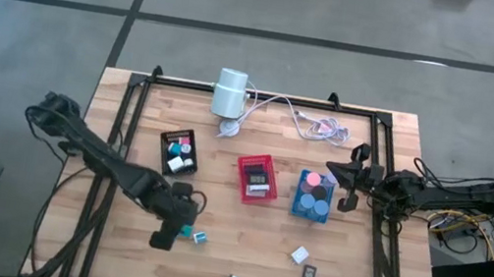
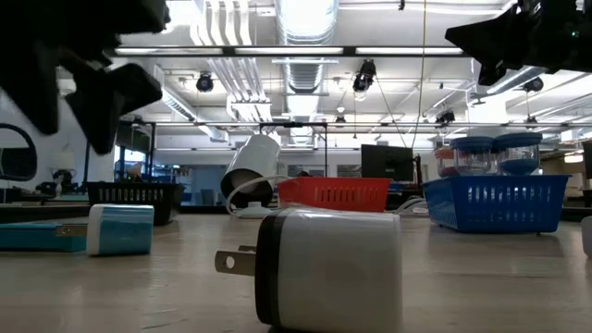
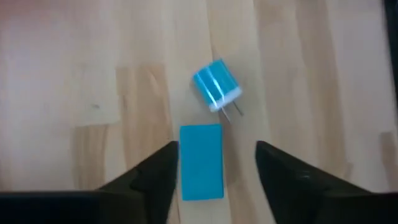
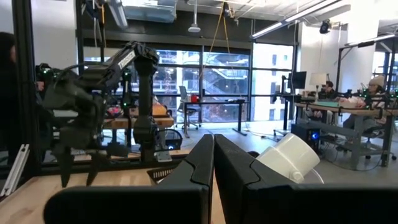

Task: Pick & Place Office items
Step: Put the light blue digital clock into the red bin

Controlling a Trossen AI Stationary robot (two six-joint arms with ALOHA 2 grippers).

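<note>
Pale wooden slatted counter [image 1: 345,273] first, with red, blue and black plastic trays mid-way. Left tool [image 3: 214,177] spread wide, hovering over flat teal rectangular block [image 3: 201,162], teal plug cube [image 3: 216,84] just beyond. Pick step, probably; next: drop straight, pinch. Right tool [image 4: 213,163] pressed together, parked beside blue tray.

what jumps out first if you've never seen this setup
The left gripper hangs open over a flat teal block, with a teal plug adapter lying just beyond it. In the low view a white plug adapter fills the foreground. Mid-table sit three trays: black, red, blue.
</note>
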